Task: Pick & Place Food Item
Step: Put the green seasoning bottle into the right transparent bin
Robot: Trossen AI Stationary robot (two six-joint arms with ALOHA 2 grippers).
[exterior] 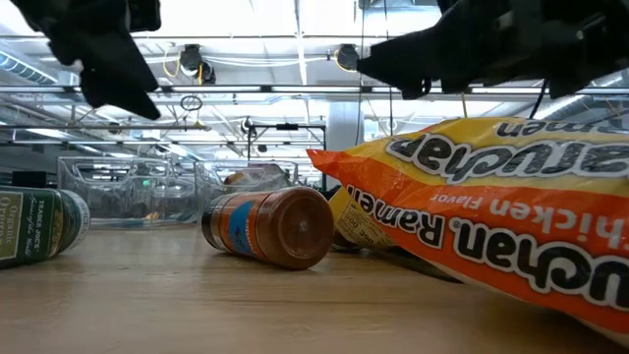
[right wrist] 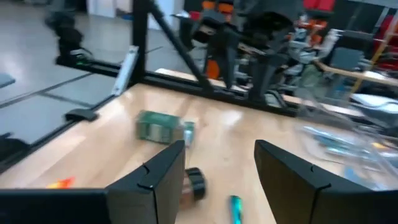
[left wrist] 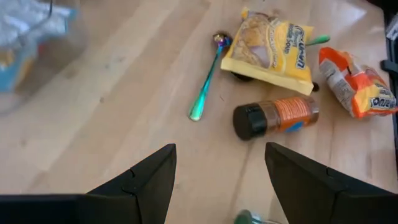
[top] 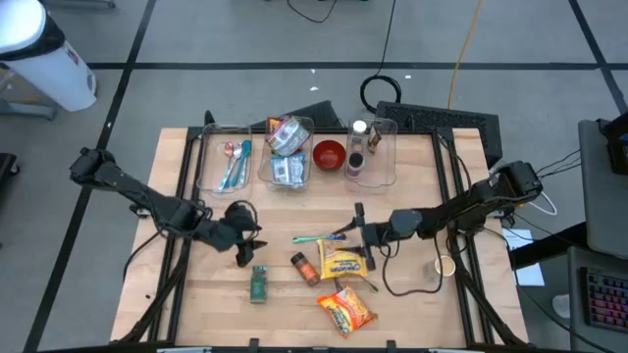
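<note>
Glossy plastic ramen packet (exterior: pixel 511 211) on matt wooden table (top: pixel 412 304)

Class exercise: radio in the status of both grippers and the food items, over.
Left gripper open, empty, above the green jar. Right gripper open, empty, by the yellow packet. Orange spice bottle and ramen pack untouched. Nothing blocking.

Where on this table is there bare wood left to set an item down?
Bare wood lies left of the green jar, and right of the orange ramen packet. A clear strip runs in front of the bins. The middle, around the spice bottle and yellow packet, is crowded.
</note>
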